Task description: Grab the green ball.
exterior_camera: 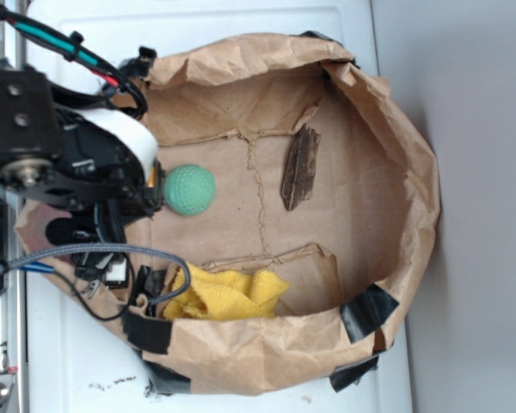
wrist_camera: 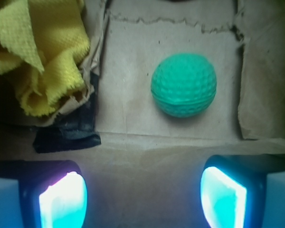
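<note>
White tabletop [exterior_camera: 241, 21], grey floor [exterior_camera: 473, 172] beside it

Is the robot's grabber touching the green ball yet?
Apart. In the wrist view, bare brown paper shows between the green ball and both fingertips of the open end effector, so nothing is touching it.

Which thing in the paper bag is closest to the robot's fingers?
The green ball. It sits on the brown paper just ahead of the open fingers. The yellow cloth lies off to one side, and the bark strip is farther away.
</note>
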You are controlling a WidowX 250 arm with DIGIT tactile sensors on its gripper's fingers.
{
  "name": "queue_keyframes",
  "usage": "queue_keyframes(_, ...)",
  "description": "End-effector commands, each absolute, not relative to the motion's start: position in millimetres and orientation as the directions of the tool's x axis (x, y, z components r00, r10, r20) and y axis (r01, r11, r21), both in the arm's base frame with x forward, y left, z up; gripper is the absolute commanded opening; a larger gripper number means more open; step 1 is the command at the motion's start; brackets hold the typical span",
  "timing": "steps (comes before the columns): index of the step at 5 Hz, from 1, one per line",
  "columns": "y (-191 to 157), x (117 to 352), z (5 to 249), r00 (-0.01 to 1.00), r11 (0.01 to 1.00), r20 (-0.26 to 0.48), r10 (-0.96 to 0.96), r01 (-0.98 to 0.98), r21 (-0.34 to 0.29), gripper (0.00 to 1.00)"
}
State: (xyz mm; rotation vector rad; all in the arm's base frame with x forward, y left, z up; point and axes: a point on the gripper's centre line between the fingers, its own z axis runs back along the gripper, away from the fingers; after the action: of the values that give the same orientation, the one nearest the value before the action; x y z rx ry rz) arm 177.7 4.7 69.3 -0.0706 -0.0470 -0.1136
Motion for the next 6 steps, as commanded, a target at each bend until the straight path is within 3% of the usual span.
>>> queue_keyframes(1, 18.8, 193.0, 83.1, 0.995, 0.996, 0.071, -0.069, 0.072, -0.048, 1.0)
queue_keyframes(6, 28.8, 196.6, 89.1, 0.994, 0.996, 0.102, 0.039, -0.03, -0.087, 1.0)
